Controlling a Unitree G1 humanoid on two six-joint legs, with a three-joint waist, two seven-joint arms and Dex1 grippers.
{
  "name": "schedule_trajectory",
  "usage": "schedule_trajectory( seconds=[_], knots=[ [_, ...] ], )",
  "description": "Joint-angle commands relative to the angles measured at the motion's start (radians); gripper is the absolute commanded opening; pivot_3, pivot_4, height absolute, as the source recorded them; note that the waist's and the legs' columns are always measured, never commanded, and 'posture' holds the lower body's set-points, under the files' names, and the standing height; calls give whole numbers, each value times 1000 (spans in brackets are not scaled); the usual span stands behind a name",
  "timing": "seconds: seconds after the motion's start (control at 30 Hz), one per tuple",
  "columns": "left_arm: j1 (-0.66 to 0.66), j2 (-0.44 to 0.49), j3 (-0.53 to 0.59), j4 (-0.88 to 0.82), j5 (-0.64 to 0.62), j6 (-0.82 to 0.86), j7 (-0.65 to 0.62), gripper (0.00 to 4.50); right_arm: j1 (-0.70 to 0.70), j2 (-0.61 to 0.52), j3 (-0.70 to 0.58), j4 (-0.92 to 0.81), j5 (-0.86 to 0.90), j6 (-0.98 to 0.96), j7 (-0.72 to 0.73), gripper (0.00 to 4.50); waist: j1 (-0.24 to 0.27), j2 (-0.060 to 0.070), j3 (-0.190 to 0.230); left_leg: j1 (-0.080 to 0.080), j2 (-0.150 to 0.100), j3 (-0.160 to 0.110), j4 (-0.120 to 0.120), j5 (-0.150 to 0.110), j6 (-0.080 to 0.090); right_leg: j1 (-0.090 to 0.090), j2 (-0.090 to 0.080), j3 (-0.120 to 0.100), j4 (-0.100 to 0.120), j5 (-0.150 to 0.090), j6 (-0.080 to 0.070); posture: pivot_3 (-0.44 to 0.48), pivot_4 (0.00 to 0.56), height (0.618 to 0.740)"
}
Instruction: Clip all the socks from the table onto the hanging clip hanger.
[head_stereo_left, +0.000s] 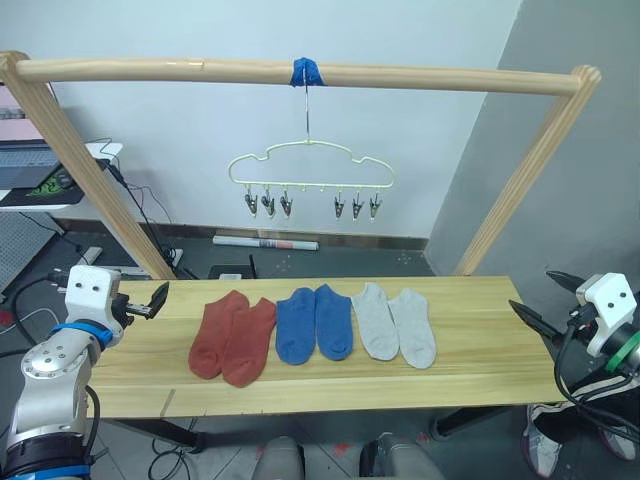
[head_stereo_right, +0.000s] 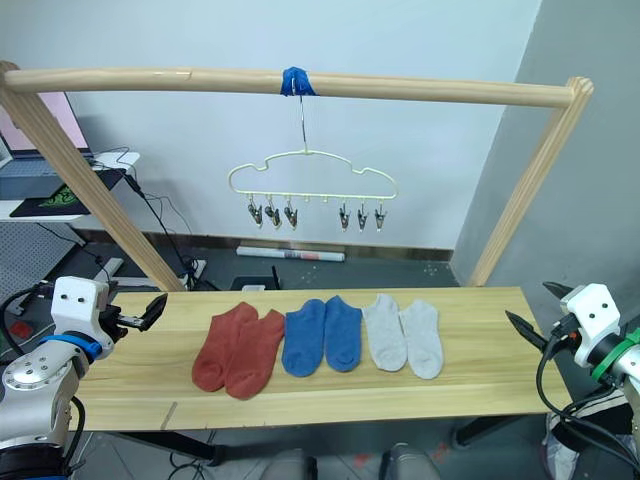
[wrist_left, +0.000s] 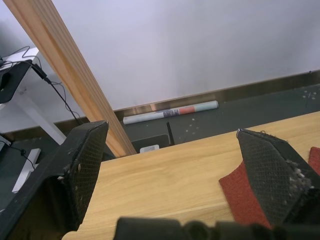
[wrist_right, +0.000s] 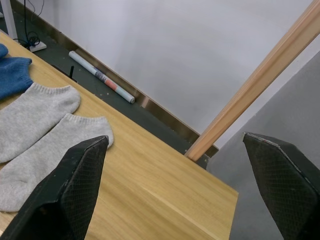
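Round wooden pole frame (head_stereo_left: 300, 73) spans above table (head_stereo_left: 470, 360); clip hanger (head_stereo_left: 310, 172) hangs from its top bar on blue tape (head_stereo_left: 307, 72), all clips bare. Rolled paper tube (head_stereo_left: 265, 242) on floor behind. Six socks flat mid-table: rust-red pair (head_stereo_left: 233, 338) left, blue pair (head_stereo_left: 315, 322) centre, grey pair (head_stereo_left: 394, 324) right. Left gripper (head_stereo_left: 152, 301) at left table end, fingers spread, empty, near rust-red pair. Right gripper (head_stereo_left: 545, 305) off right end, fingers spread, empty, well apart from grey pair.

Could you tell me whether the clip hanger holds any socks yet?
Empty: the clip hanger hangs bare from the pole, and all six socks lie flat on the table.
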Motion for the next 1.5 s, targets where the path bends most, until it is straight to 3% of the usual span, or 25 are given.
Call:
schedule_trajectory(
  seconds=[0.03, 0.5, 0.7, 1.07, 1.23, 1.5],
  knots=[
    [-9, -1, 51, -19, -23, -61, -5, 4500, -2, -3, -14, -29, 8, -20, 8, 4484, 0, 0, 0, 0, 0, 0, 0, 0, 0, 0, 0, 0, 0, 0, 0, 116, 40, 740],
    [0, -20, 94, -15, -79, -89, -25, 4500, 21, 22, -9, -75, 18, -3, 3, 4484, 0, 1, -7, 3, 0, 0, 0, 0, 0, 2, 0, 1, 1, 0, 0, 107, 39, 740],
    [-34, -66, 71, -53, -76, -29, 37, 4500, 32, 32, -8, -94, 16, 0, -8, 4484, 0, 0, -8, 3, 0, 1, 0, 0, 0, 3, 1, 2, 1, 0, 0, 93, 48, 740],
    [-88, -158, -15, -174, -74, 89, 65, 4500, 72, 83, 19, -234, 24, 39, -40, 4484, -2, 2, -1, 6, 0, 1, 0, 0, 0, 4, 2, 3, 2, 0, 0, 47, 122, 740],
    [-143, -201, -20, -227, -90, 137, 104, 4500, 47, 100, 87, -391, 44, 107, -61, 4484, -4, 2, 41, 10, 1, 2, 0, 0, 0, 5, 2, 11, 2, 0, 0, 28, 190, 740],
    [-259, -192, -38, -224, -120, 187, 78, 4500, -174, 103, 240, -654, 176, 340, -116, 4484, -9, -3, 133, 10, -1, 3, 0, 0, 0, 0, 5, 22, 10, 0, -1, 0, 313, 740]
  ],
)
